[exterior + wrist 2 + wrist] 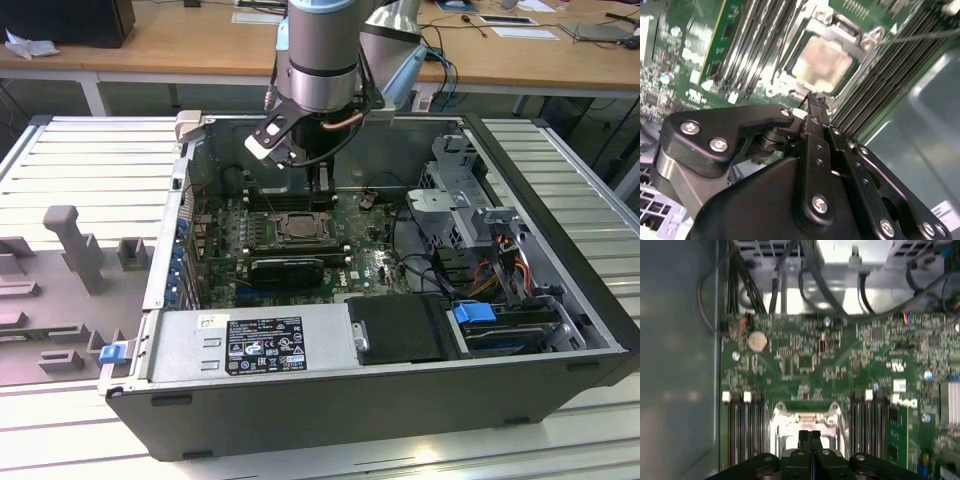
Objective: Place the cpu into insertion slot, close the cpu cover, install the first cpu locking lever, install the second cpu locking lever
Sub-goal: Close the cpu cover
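I'm seeing the gripper (815, 101) with its fingers pressed together and nothing between them, hanging above the cpu cover (856, 52). The cpu (822, 62) is lying in the insertion slot (272, 228), its pale top showing through the cover's window. Memory slots (890, 75) are flanking it on the green motherboard (805, 355) inside the open computer case (400, 400).

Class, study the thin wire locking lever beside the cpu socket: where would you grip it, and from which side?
Probably take the locking lever on its straight run, away from the cpu cover corner, with the gripper coming from above and closing across it: the wire is thin and memory slots flank it.
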